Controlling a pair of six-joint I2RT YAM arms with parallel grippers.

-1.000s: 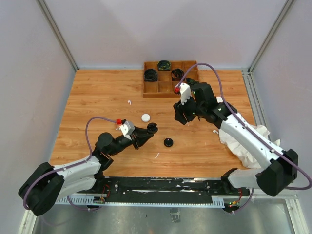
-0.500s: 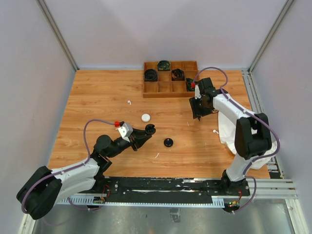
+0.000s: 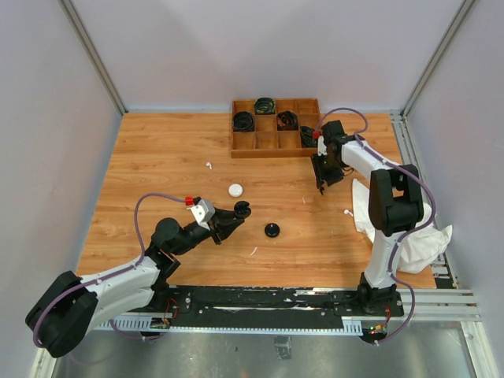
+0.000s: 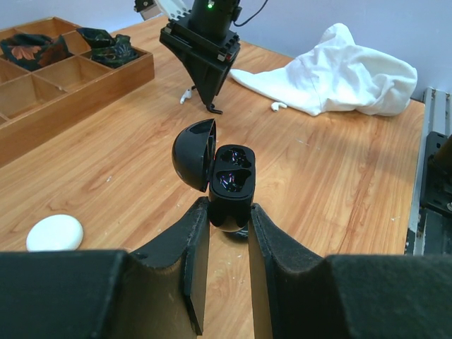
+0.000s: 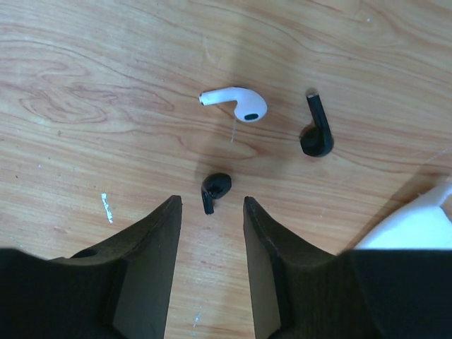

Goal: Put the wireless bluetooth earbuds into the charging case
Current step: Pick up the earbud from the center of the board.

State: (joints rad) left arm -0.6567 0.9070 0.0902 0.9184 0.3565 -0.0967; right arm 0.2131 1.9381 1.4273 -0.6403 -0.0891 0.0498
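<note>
- The left arm stretches low from the near left toward the middle. The left gripper is clamped on the open black charging case.
- The right arm rises at the right and reaches far. The right gripper points down with its fingers apart, holding nothing.

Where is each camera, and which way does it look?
Top: high behind the arms, looking down on the wooden table; both arms show.
Left wrist: faces forward; left claw grips the open black round charging case.
Right wrist: faces straight down; open right claw straddles a small black stemmed earbud.
Shared: top and left wrist show the crumpled white cloth.
</note>
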